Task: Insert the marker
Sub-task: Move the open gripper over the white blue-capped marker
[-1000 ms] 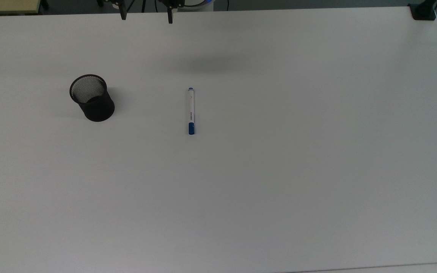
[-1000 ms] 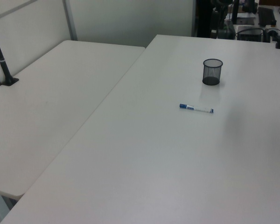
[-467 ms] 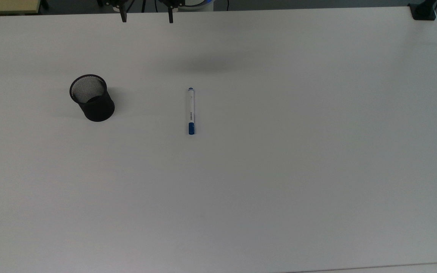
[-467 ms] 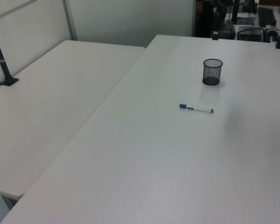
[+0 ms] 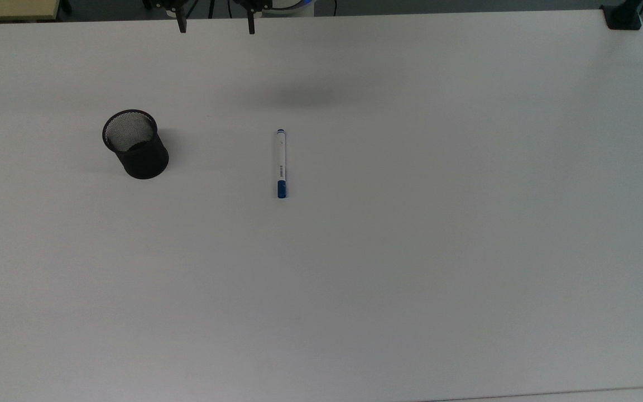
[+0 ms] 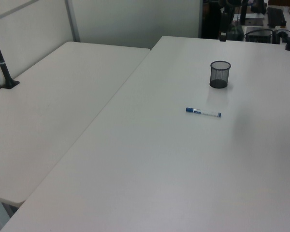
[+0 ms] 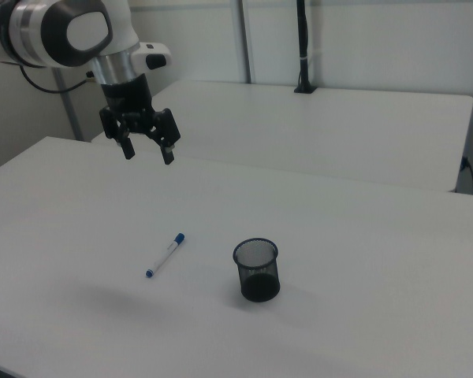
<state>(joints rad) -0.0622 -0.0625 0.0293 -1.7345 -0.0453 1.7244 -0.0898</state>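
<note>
On the white table (image 7: 363, 236), the gripper (image 7: 148, 152) hangs high with its jaws spread wide and empty. The marker (image 7: 165, 255) lies flat below them, the black mesh cup (image 7: 257, 270) standing farther toward the right view's right.

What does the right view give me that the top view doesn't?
Right view: the whole claw, open, hanging well above the table with nothing in it, plus the arm's wrist behind it, and a second table with a black post.

Top view: the claw's two fingertips at the top edge, the marker's dark print, and a black clamp at the table corner.

Both: the marker lying flat, apart from the upright black mesh cup.
</note>
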